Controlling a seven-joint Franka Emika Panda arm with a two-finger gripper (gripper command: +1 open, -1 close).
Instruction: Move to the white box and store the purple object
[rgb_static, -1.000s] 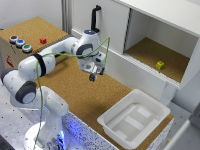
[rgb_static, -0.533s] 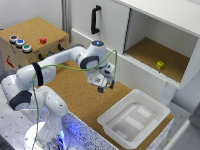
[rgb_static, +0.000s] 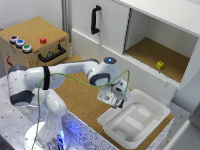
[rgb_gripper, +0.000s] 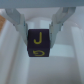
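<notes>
Purple cube (rgb_gripper: 36, 44) sits clamped between the two grey fingers (rgb_gripper: 18, 21) of my pincer (rgb_gripper: 38, 31), held over the white box (rgb_static: 134, 120). Yellow "J" on the cube's near face reads upright; a second yellow mark on the face below it is too blurred for me to read. It's a cube, so no long axis to report; its faces sit square to the fingers.

From the exterior view the pincer (rgb_static: 116, 98) hangs just above the box's rim on the side nearest the arm. I can't make out the cube there, too small and hidden by the fingers.

Box is shallow, smooth white plastic, rounded rim, raised rectangular panels in the base, long axis running toward the white cabinet (rgb_static: 115, 27). It rests on the cork-topped bench (rgb_static: 80, 100), far corner close to the bench edge. Wrist view shows only blurry white ridges behind the cube.
</notes>
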